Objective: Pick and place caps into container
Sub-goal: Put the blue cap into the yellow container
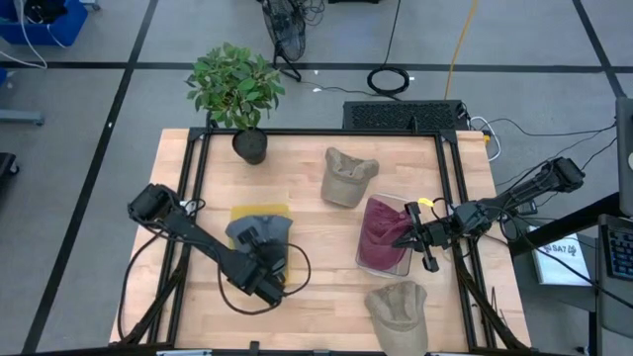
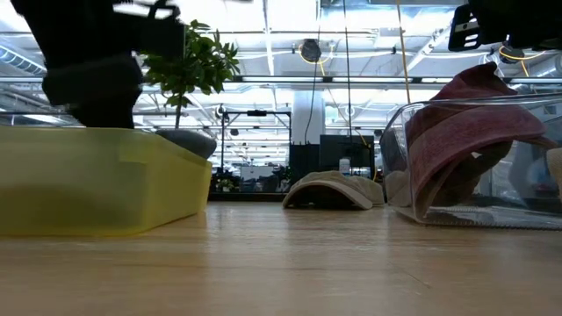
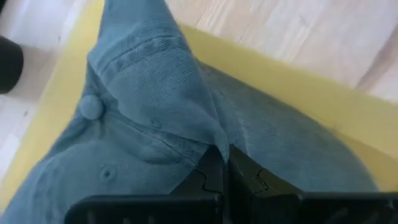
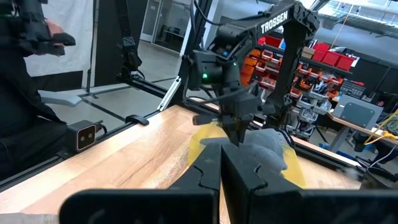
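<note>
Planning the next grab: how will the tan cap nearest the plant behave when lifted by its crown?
The tan cap probably goes floppy: its crown already lies dented and creased. It looks light, plain fabric with only the curved brim looking stiff. The brim may hang and swing, much as the blue cap drapes from the left tool.

We see a potted plant at the table's far edge; a coiled black cable lies on the floor beyond.

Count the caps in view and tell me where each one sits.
4. A blue-grey cap in the yellow bin, pinched by the left gripper; a maroon cap in the clear container; a tan cap mid-table; another tan cap at the near edge. More may be hidden underneath.
</note>
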Robot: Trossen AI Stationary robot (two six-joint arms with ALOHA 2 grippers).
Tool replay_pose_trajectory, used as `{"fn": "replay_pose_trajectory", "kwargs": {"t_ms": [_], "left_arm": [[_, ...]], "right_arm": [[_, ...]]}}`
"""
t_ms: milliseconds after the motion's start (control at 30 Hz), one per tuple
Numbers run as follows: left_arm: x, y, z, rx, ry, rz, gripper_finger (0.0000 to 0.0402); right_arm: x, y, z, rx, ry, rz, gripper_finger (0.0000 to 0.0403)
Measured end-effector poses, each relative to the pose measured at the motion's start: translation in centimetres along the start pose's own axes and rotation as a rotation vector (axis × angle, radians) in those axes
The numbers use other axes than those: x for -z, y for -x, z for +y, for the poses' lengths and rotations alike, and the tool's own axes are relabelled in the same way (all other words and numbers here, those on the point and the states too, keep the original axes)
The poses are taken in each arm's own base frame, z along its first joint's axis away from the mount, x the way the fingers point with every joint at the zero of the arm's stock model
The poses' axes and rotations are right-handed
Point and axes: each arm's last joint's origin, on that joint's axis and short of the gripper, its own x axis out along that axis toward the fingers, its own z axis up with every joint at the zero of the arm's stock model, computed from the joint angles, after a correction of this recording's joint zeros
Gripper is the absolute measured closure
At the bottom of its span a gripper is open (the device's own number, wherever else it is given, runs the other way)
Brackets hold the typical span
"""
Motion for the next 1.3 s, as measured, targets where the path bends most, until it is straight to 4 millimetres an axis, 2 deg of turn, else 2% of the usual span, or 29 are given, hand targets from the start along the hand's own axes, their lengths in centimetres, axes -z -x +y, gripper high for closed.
{"fn": "replay_pose_trajectory", "kwargs": {"t_ms": [167, 267, 433, 600, 1033, 1133, 1300], "left_arm": [[0.9, -1.9, 0.5, -0.001, 0.006, 0.042, 0.0399], [1.2, -2.4, 0.6, -0.007, 0.008, 0.047, 0.0394], [1.1, -2.3, 0.5, 0.029, -0.011, 0.062, 0.0379], [1.1, -2.3, 0.3, 0.064, -0.034, 0.099, 0.0395], [1.0, -2.0, 0.3, 0.091, -0.038, 0.083, 0.0395], [0.9, -1.7, 0.5, 0.1, -0.028, 0.078, 0.0373], [0.8, -0.5, 1.1, 0.144, -0.014, 0.072, 0.0311]], "right_arm": [[0.0, 0.0, 0.0, 0.0, 0.0, 0.0, 0.0403], [0.0, 0.0, 0.0, 0.0, 0.0, 0.0, 0.0403], [0.0, 0.0, 0.0, 0.0, 0.0, 0.0, 0.0403], [0.0, 0.0, 0.0, 0.0, 0.0, 0.0, 0.0403], [0.0, 0.0, 0.0, 0.0, 0.0, 0.0, 0.0403], [0.0, 0.0, 0.0, 0.0, 0.0, 0.0, 0.0403], [0.0, 0.0, 0.0, 0.0, 0.0, 0.001, 0.0403]]}}
